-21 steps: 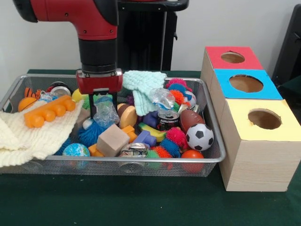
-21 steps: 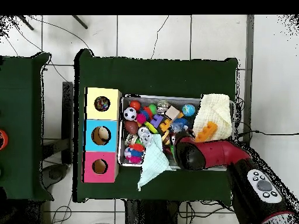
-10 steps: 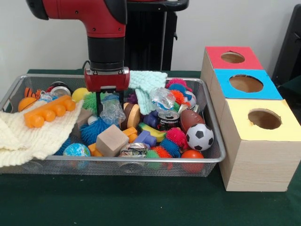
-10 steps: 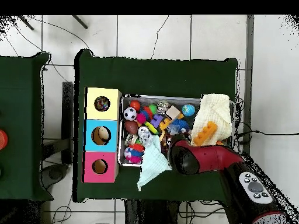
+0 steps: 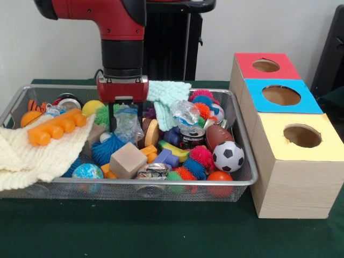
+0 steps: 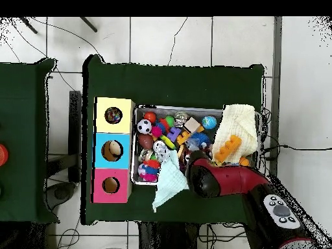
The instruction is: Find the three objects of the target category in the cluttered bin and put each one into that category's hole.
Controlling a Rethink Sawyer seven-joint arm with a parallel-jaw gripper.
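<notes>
My gripper (image 5: 126, 121) hangs in the back middle of the wire bin (image 5: 161, 181). Its fingers straddle a crumpled clear plastic bottle (image 5: 128, 126) and appear shut on it, holding it just above the clutter. A second crumpled clear bottle (image 5: 186, 112) lies further right. A dark crushed can (image 5: 192, 136) and a silver crushed can (image 5: 153, 171) lie nearer the front. To the right stand the red box (image 5: 265, 65), blue box (image 5: 281, 95) and yellow box (image 5: 302, 135), each with a round hole. In the overhead view the arm (image 6: 224, 178) hides the gripper.
A cream cloth (image 5: 32, 156) with an orange bumpy toy (image 5: 56, 127) covers the bin's left part. A mint cloth (image 5: 165, 97) drapes over the back rim. A wooden block (image 5: 128, 159), a soccer ball (image 5: 228, 156), a football (image 5: 217, 135) and spiky balls crowd the bin.
The gripper has moved up a little and to the right in the front view. The crumpled clear bottle between its fingers moved with it. Little changed over the last half second.
</notes>
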